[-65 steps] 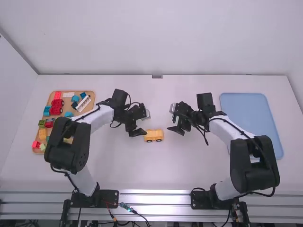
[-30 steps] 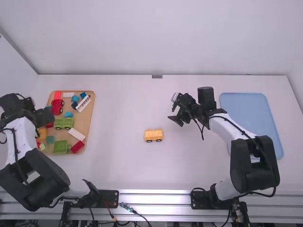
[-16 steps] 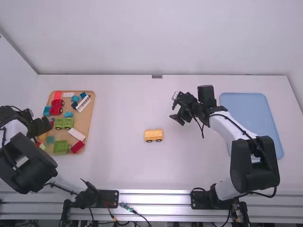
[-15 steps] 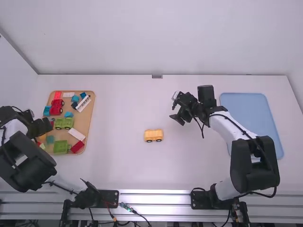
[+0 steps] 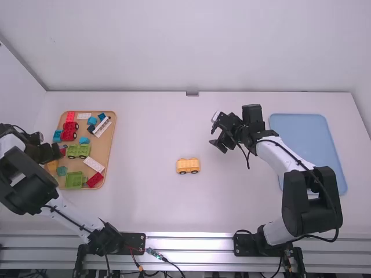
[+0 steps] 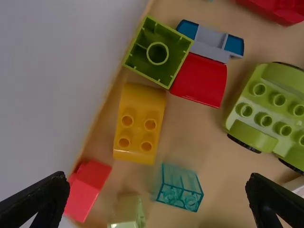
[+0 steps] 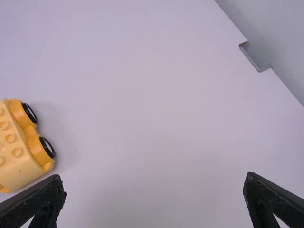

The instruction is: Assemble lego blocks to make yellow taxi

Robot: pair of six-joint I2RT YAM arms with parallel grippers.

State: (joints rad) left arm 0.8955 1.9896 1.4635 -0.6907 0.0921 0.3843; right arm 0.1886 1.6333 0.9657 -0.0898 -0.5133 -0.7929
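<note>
The table (image 5: 139,208) bore a wooden tray (image 5: 103,152) beneath and around the left gripper (image 6: 157,183), and a blue tray (image 5: 307,145) well off to the far side of the right gripper (image 7: 154,183). Both tools were spread wide with nothing between their fingers. The yellow car body (image 5: 188,166) sat upright on its wheels, just nearer the bases than the right gripper and well apart from the left one.

Below the left gripper, studs up, lay the yellow curved block (image 6: 137,118), probably the taxi's roof and the piece to pick next. It was set somewhat forward of the fingertips, so the gripper would do well to shift over it before lowering, then turn until the fingers matched its long, straight sides. A grip on the rounded end might slip.

The open green block (image 6: 158,52) lay just beyond its rounded end, while the clear teal block (image 6: 179,187) and the red block (image 6: 88,190) lay closer to the fingers; a descent straight down could knock either. A low, level squeeze, leaving the four studs clear, should make the later pressing onto the car body's small studs (image 7: 10,138) easier.
</note>
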